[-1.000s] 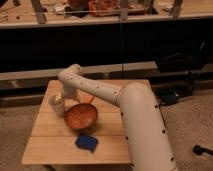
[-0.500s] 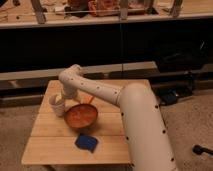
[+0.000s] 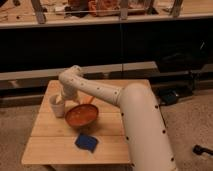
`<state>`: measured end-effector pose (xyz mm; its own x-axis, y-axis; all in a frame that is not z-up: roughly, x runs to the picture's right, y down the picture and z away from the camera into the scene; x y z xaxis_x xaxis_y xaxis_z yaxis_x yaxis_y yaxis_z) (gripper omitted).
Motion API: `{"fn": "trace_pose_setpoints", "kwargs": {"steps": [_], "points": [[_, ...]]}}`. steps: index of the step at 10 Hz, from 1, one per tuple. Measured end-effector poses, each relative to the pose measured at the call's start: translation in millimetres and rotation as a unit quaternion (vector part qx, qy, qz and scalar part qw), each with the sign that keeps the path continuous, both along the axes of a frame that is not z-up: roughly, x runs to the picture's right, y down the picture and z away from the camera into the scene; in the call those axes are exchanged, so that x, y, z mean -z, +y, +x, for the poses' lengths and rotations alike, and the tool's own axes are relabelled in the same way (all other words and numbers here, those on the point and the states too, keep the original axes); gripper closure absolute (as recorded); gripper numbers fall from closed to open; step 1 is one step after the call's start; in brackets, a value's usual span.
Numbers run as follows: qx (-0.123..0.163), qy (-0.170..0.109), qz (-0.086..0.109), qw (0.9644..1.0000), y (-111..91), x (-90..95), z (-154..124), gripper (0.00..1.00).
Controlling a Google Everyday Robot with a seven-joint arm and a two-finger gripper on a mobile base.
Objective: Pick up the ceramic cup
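Over the table (image 3: 45, 145), the bent arm's tool (image 3: 62, 98) meets the ceramic cup (image 3: 57, 107).

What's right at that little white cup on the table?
The gripper at the arm's end is at the ceramic cup's right side, with one finger at its opening, which is still partly in view.

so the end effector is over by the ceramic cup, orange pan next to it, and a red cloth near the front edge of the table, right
Not quite: the cloth is blue, not red, as the camera view shows. The rest holds: the end effector is at the ceramic cup, with the orange pan beside it on the table.
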<state>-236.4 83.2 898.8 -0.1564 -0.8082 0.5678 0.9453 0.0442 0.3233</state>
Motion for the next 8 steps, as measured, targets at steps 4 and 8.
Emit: {"fn": "trace_pose_setpoints", "kwargs": {"steps": [4, 8], "points": [[0.005, -0.004, -0.001, 1.0, 4.5, 0.6, -1.0, 0.39], [0.01, -0.007, -0.001, 0.9999, 4.8, 3.5, 1.6, 0.78]]}}
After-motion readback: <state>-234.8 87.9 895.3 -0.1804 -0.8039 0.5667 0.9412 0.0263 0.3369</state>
